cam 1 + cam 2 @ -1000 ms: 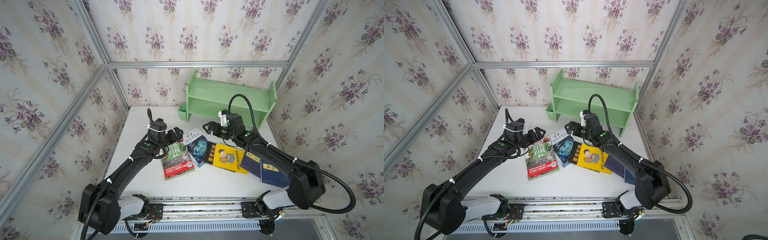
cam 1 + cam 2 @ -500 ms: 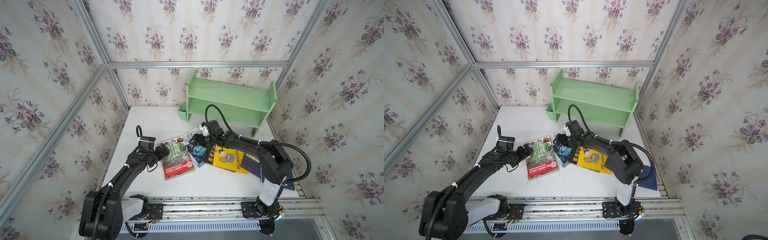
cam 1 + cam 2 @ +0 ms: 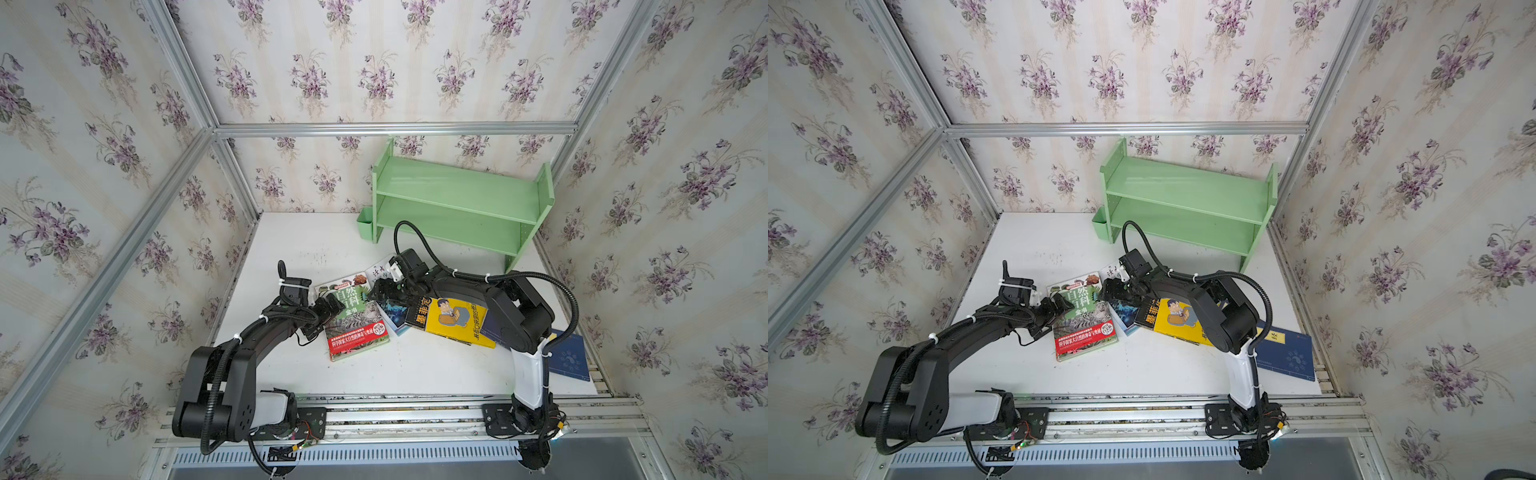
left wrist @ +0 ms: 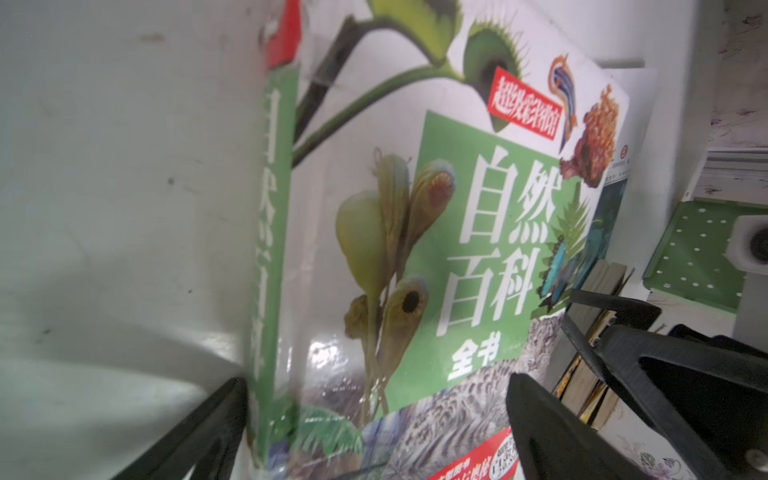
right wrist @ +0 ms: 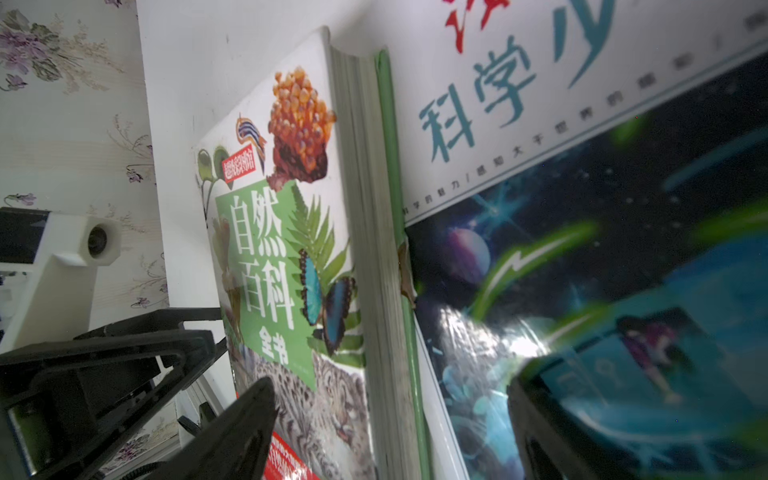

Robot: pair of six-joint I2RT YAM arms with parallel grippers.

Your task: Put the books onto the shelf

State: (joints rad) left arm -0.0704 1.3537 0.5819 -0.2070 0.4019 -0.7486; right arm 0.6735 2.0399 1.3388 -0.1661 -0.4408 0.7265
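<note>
The books lie in a fanned row on the white table. The green nature book [image 3: 357,320] [image 3: 1086,322] is leftmost, overlapping the white-blue swirl book [image 3: 395,313]. Then come the black one [image 3: 419,309], the yellow cartoon one [image 3: 453,320] and two navy ones [image 3: 569,359]. My left gripper [image 3: 324,313] [image 4: 374,415] is open, straddling the green book's spine [image 4: 270,232] at table level. My right gripper [image 3: 380,291] [image 5: 390,415] is open over that book's page edge [image 5: 374,249], one finger above the swirl cover. The pale green shelf [image 3: 457,199] stands at the back right with nothing on it.
A small green cup [image 3: 365,224] hangs on the shelf's left end. Flowered walls close in the table on three sides, and an aluminium rail [image 3: 415,411] runs along the front. Bare tabletop [image 3: 311,241] lies left of the shelf.
Both grippers have come down to the green book, one on each side. The right one travelled forward and left from in front of the shelf. The books have not moved.
</note>
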